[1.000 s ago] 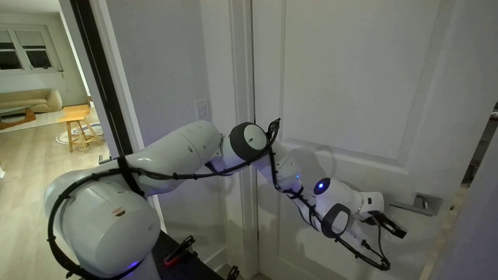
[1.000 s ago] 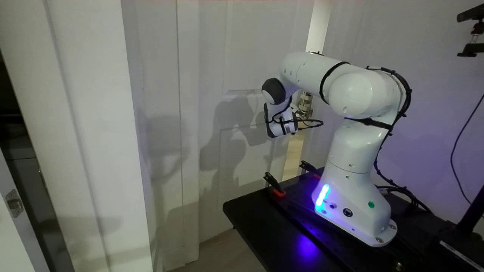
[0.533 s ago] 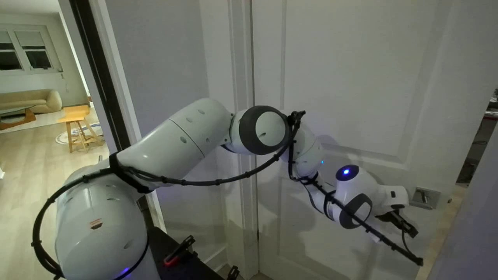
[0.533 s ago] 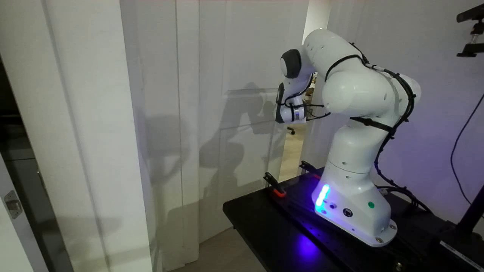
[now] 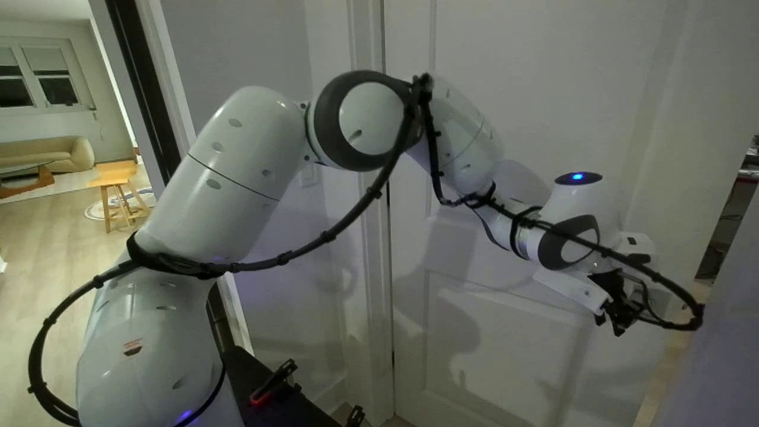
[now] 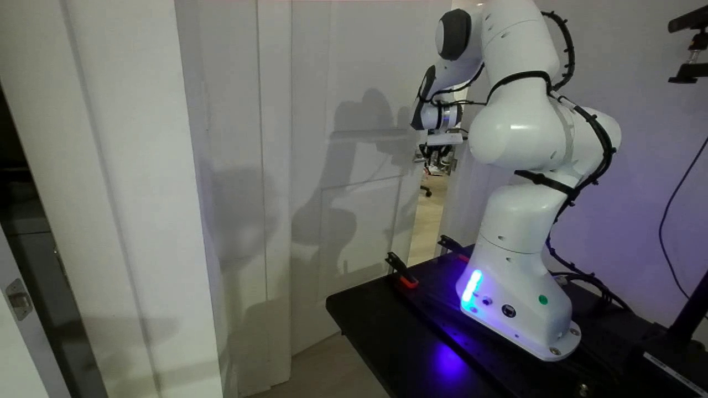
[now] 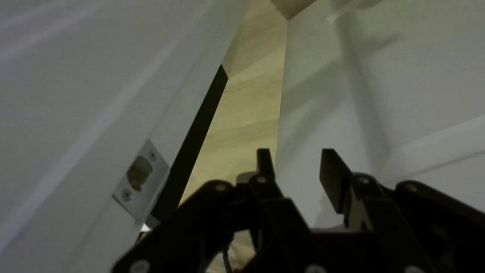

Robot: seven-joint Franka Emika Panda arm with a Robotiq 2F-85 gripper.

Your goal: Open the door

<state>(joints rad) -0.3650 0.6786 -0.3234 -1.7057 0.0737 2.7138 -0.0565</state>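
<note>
The tall white panelled door (image 5: 533, 47) stands slightly ajar; its panels also show in an exterior view (image 6: 359, 72). In the wrist view the door (image 7: 424, 94) fills the right side. Its lever handle is hidden behind the wrist in an exterior view, and I cannot make it out clearly elsewhere. My gripper (image 5: 609, 326) points downward in front of the door near its free edge. In the wrist view the gripper (image 7: 296, 151) is open, with a gap and nothing between its fingertips. I cannot tell whether it touches the door.
A strike plate (image 7: 140, 178) sits on the white frame beside the gap. Pale floor (image 7: 242, 140) shows through the gap. A black table (image 6: 387, 315) with clamps (image 6: 402, 271) bears the arm. A black cable (image 5: 670, 284) loops out beyond the gripper. A wall (image 5: 723, 332) stands close at right.
The arm has risen, and the wrist has moved up and right in an exterior view, turning the gripper downward. The lever handle has become covered. The door gap is slightly wider than one second ago.
</note>
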